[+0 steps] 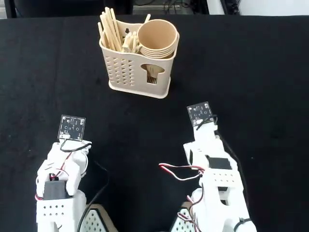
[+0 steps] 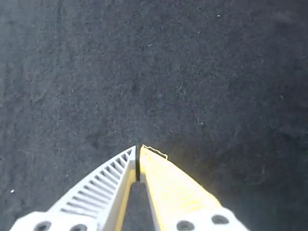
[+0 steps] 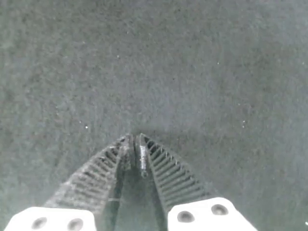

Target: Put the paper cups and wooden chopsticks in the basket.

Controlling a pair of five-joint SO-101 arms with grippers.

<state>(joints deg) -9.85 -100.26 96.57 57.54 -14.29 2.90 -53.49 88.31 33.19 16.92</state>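
A beige perforated basket [image 1: 130,72] stands at the far middle of the black table. Stacked paper cups [image 1: 157,38] sit in its right compartment. Several wooden chopsticks [image 1: 111,30] stand upright in its left compartment. Both arms are folded back at the near edge, well away from the basket. My left gripper [image 2: 138,150] is shut over bare black cloth with nothing between its fingers. My right gripper [image 3: 135,142] is shut too, also over bare cloth, holding nothing.
The left arm [image 1: 63,179] and the right arm [image 1: 212,174] lie side by side at the near edge, with a red and white cable [image 1: 178,170] looping between them. Black cloth [image 1: 251,87] surrounds the basket on all sides.
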